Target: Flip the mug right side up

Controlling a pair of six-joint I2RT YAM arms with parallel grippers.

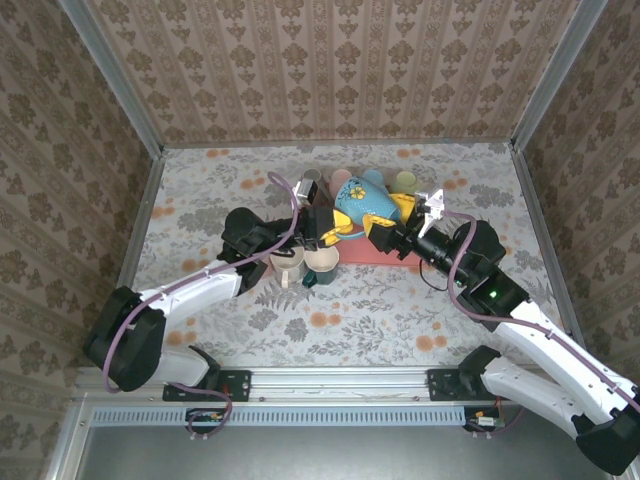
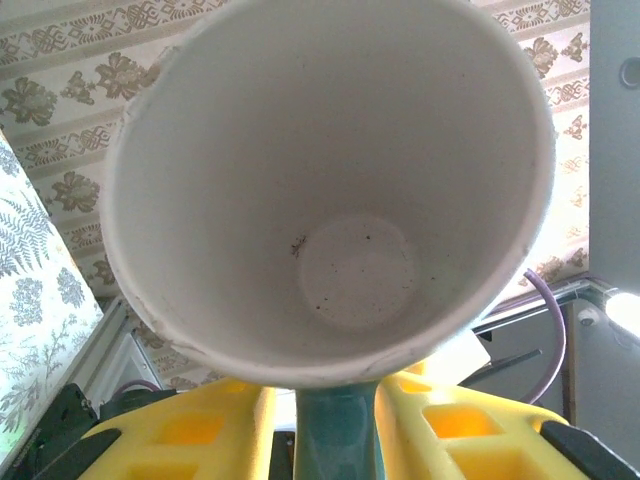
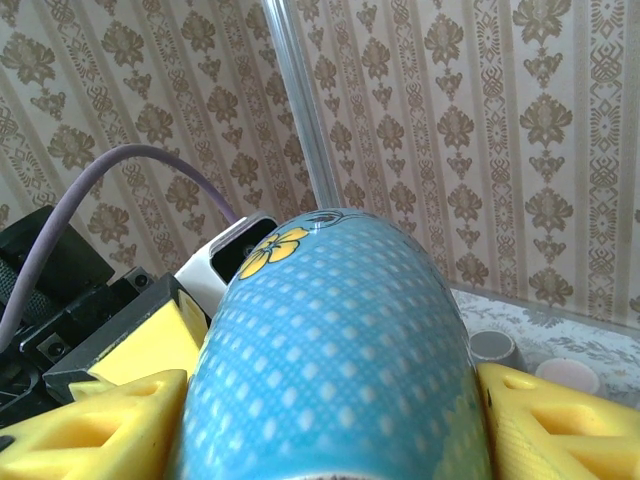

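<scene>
**A:** Where do we find the mug, and what is inside it?

**B:** It is held above the middle of the desk (image 1: 200,190). The left jaws pinch the teal handle (image 2: 337,435) of the blue mug (image 2: 340,160). We look straight into it, and it holds nothing but some dark specks on the bottom.

**A:** And what else holds it (image 3: 330,370)?

**B:** The right jaws press on its two sides and hold it tilted over the pink mat (image 1: 395,258). Its inside we see from the left. Behind it stand a grey cup (image 1: 311,178), a pink cup (image 1: 342,180) and a green cup (image 1: 403,182).

Blue mug (image 3: 335,340), lower part off-frame
</scene>
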